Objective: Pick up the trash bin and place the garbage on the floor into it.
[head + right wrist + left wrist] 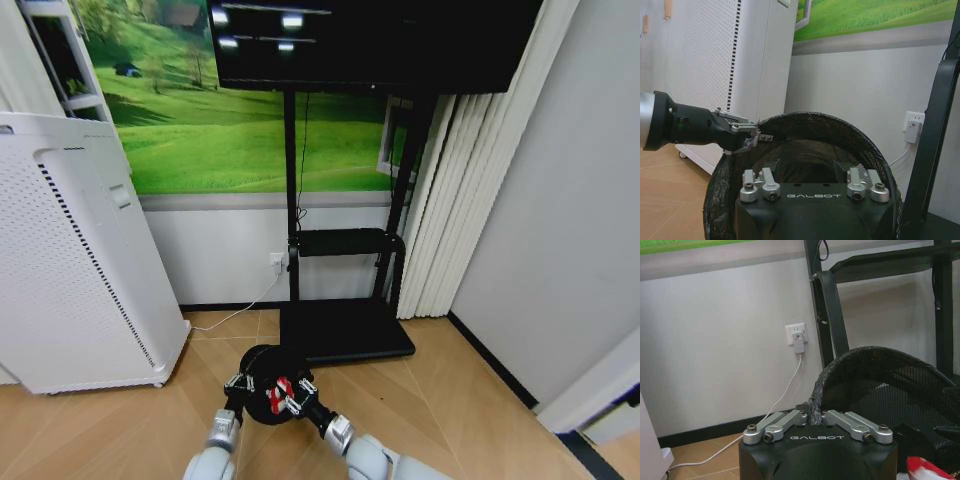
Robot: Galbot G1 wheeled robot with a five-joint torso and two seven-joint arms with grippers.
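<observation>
Left gripper [238, 384] pinches the mesh rim of the trash bin [262, 362], fingers closed tight on the edge; the left wrist view shows the clamp [816, 413] on the rim. Bin is a small black mesh basket [805, 145], in front of the black TV stand base [345, 330] and beside the white perforated appliance [70, 260]. Right gripper [292, 393] sits over the bin mouth, fingers spread apart with nothing between them. A red-and-white wrapper [280, 391] lies inside the bin at the right gripper, its corner [927, 471] seen in the left wrist view. White cable runs from a wall outlet [798, 334].
</observation>
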